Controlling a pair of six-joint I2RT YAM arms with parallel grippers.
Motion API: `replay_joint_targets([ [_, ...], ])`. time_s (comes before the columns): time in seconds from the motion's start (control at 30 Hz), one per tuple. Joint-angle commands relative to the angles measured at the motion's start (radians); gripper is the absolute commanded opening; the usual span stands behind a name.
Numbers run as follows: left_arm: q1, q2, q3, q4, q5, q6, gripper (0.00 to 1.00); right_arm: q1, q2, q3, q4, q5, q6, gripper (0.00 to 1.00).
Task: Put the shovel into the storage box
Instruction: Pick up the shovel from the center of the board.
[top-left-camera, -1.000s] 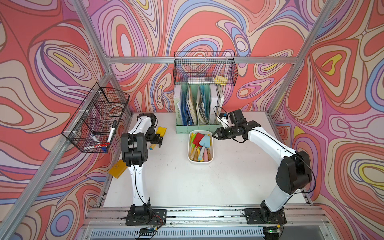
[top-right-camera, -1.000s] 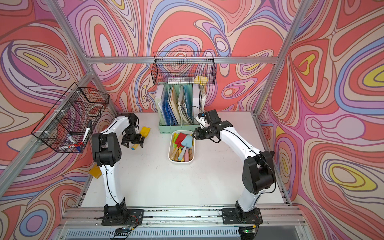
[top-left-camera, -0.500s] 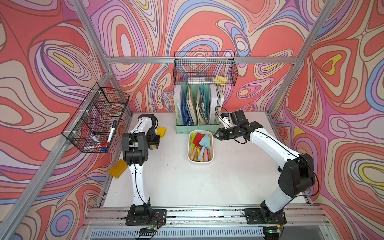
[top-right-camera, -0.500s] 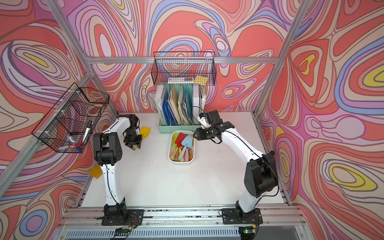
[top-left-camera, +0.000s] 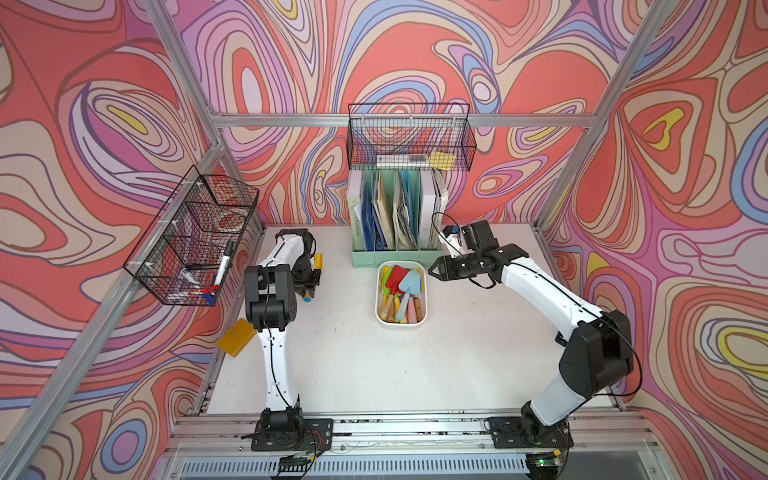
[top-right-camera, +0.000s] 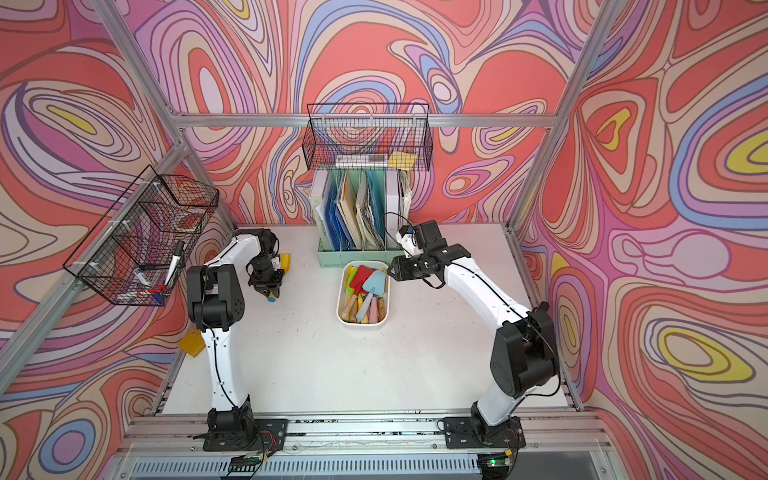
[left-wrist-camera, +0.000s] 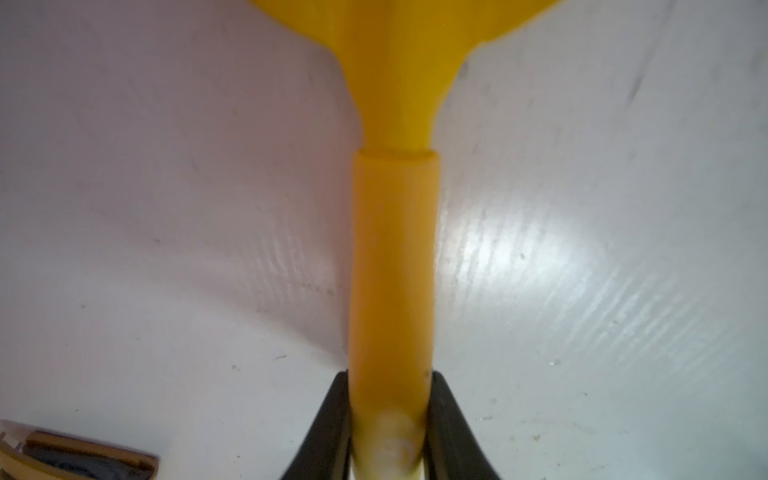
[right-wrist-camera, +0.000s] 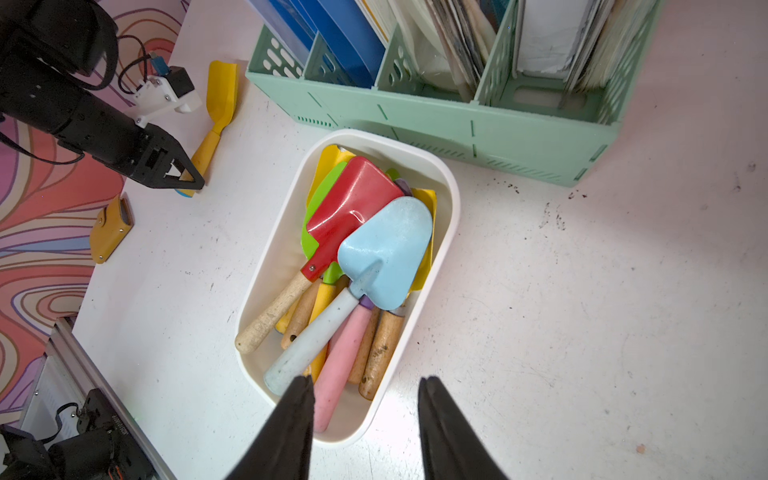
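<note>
Yellow shovel (right-wrist-camera: 216, 120): lies flat on the white table (right-wrist-camera: 582, 311), blade toward the back wall, on the left side and well apart from the storage box (right-wrist-camera: 454, 195).

Your left gripper (left-wrist-camera: 390, 382) is down at the handle's end. In the left wrist view both black fingers (left-wrist-camera: 332, 415) press against the sides of the handle, so the pincer is closed onto the shovel.

The storage box sits just in front of the mint-green file holder (right-wrist-camera: 436, 120). It already holds several shovels, with a red shovel (right-wrist-camera: 353, 199) and a light-blue shovel (right-wrist-camera: 390, 241) on top.

Your right gripper (right-wrist-camera: 365, 380) hangs just to the right of the box's blade end. Its fingers are parted about halfway, with nothing between them.

A yellow pouch (right-wrist-camera: 111, 228) lies at the table's left edge.
</note>
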Motion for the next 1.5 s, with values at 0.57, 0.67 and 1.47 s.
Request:
replay_joint_targets([
  [0.57, -0.238, -0.389, -0.057, -0.098, 0.207, -0.08, 0.17, 0.004, 0.003, 0.019, 0.14, -0.119, 0.089, 0.42],
  [0.67, -0.283, -0.44, -0.063, -0.113, 0.223, -0.113, 0.17, 0.022, 0.022, 0.037, 0.169, -0.115, 0.112, 0.42],
  [1.47, -0.537, -0.441, -0.095, -0.154, 0.193, -0.234, 0.17, 0.235, 0.229, 0.253, 0.214, 0.098, 0.166, 0.42],
])
